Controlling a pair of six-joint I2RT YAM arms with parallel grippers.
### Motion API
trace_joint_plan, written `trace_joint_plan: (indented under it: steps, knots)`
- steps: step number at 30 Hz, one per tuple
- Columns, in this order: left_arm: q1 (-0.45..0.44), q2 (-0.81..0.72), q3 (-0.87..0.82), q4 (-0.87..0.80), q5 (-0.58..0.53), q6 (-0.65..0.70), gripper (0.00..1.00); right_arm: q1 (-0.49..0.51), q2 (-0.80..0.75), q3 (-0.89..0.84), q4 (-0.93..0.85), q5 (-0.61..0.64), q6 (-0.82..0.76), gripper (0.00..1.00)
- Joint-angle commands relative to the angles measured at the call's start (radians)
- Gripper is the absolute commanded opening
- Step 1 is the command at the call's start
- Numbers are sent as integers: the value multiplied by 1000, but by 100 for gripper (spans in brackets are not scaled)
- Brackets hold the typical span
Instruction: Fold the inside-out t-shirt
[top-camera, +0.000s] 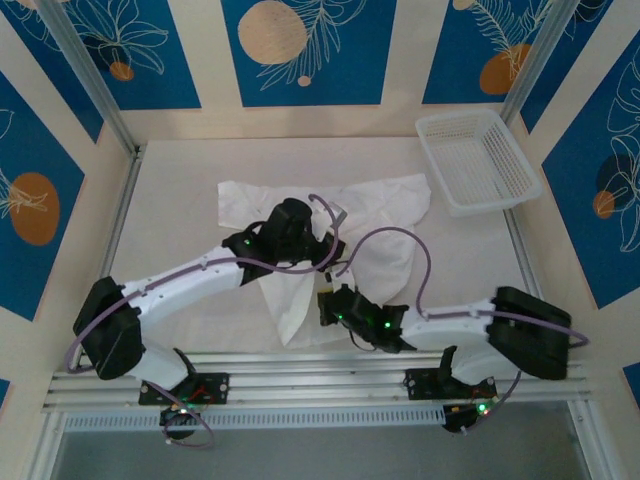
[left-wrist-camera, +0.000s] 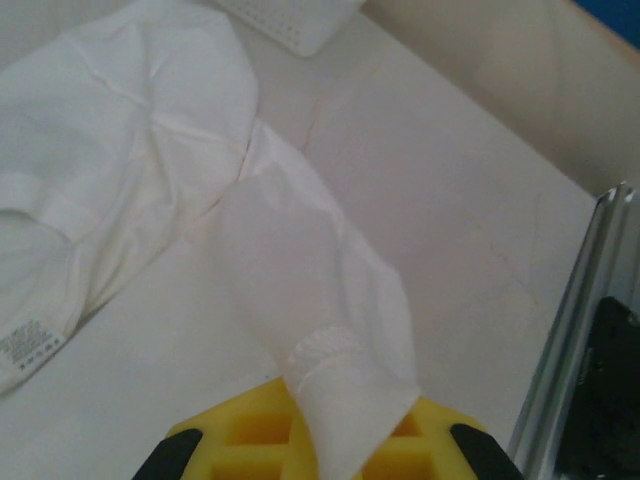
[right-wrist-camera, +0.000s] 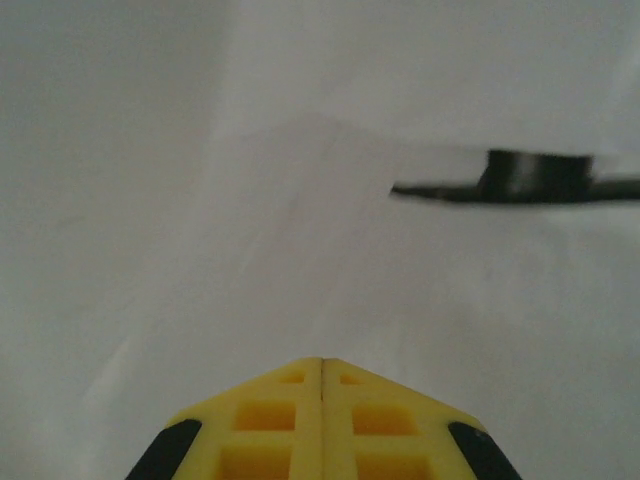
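Closest to the front edge, a metal rail (top-camera: 320, 385) carries both arm bases. Just beyond it the right hand (right-wrist-camera: 322, 368) is clenched: its yellow fingers meet tip to tip with nothing visible between them. It hangs above a white surface too blurred to sort into cloth or bench.

Further in, the left hand (left-wrist-camera: 345, 425) is clenched on a fold of the t-shirt (top-camera: 395, 205). A narrow strip of white cloth runs out from between its yellow fingers and rises toward the main body of the garment.

The t-shirt lies crumpled across the middle of the bench (top-camera: 170, 200). One tail trails toward the front edge, and the wider part is spread toward the back. A small printed label (left-wrist-camera: 30, 345) shows on the outer face of the cloth near a hem.

At the far right corner stands a white mesh basket (top-camera: 475, 160), upright and close beside the t-shirt's edge. Whether they touch cannot be told.
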Motion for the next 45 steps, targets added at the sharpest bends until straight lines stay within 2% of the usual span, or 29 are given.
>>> trace_joint_plan:
  steps: [1, 5, 8, 11, 16, 19, 22, 25, 28, 30, 32, 35, 38, 40, 45]
  knots:
    - [16, -39, 97, -68, 37, 9, 0, -110, 89, 22, 331, 145, -191, 0]
    - [22, -8, 248, -178, 66, 16, 0, -228, 172, 30, 537, 223, -417, 0]
    - [22, 23, 345, -230, 68, -11, 0, -263, 178, 48, 570, 216, -533, 0]
    - [23, 50, 425, -260, 59, -32, 0, -197, 233, 31, 680, 245, -628, 0]
    - [29, 97, 553, -351, 5, -37, 0, -10, 391, 76, 775, 368, -728, 0]
    - [37, 111, 582, -369, 36, -35, 0, 7, 467, 144, 756, 330, -737, 0]
    - [37, 108, 583, -351, 117, -42, 0, -74, 428, 180, 594, 205, -601, 0]
    - [37, 84, 581, -346, 132, -69, 0, -237, 337, 247, 260, -2, -371, 0]
    - [38, 50, 589, -355, 131, -61, 0, -365, 312, 256, 196, -40, -304, 0]
    - [32, 42, 610, -355, 164, -55, 0, -431, 325, 329, 34, -72, -291, 0]
    - [24, 46, 629, -321, 211, -54, 0, -443, 369, 431, -116, -113, -296, 0]
    - [4, 80, 687, -273, 228, -80, 0, -392, 432, 463, -129, -165, -271, 0]
    - [-16, 133, 787, -280, 256, -98, 0, -381, 502, 542, -231, -287, -199, 0]
    - [-31, 154, 832, -271, 264, -111, 0, -372, 545, 624, -348, -259, -194, 0]
    - [-75, 188, 902, -251, 305, -149, 0, -426, 574, 739, -472, -347, -127, 0]
